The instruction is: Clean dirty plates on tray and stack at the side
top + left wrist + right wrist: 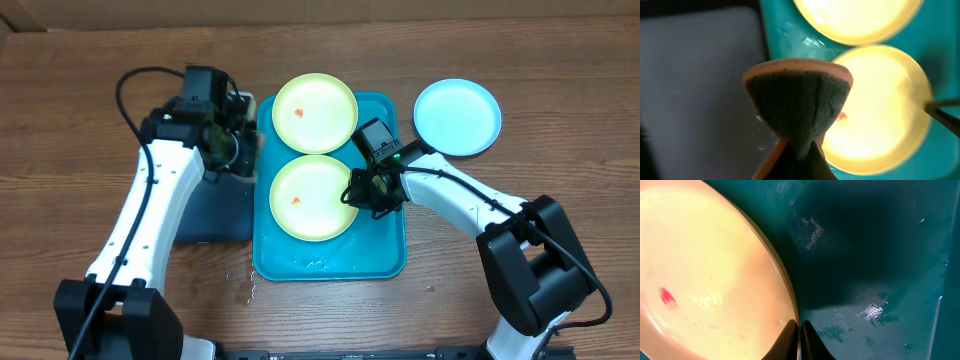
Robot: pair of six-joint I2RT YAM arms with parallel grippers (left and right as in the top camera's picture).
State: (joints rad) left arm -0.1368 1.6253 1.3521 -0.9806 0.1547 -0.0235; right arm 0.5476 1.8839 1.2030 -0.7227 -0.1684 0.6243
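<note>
Fingers of your right gripper (368, 192), overhead: pressed together at right rim of near yellow-green plate (312, 197) on teal tray (390, 255); far yellow-green plate (315, 112) behind it, both red-smeared. On desk (560, 90) beside tray: blue plate (457, 117), looks clean.
Left wrist: left gripper (802, 160) clamps sponge (799, 102) over tray's left edge.
Right wrist: fingers (812, 345) closed at rim, grip on plate unclear.
Likely one done, two left, nothing stacked.

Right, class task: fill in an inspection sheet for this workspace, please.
Surface: wooden table, some water drops.
Job's things: teal tray, wet; far yellow-green plate and near yellow-green plate on it, both smeared; blue plate off-tray, right, no smear seen.
Clutter: dark tray, left.
Hands: left hand shut on sponge; right hand shut at the near yellow-green plate's rim.
Cables: black cable looping over left arm.
Surroundings: nothing seen.
</note>
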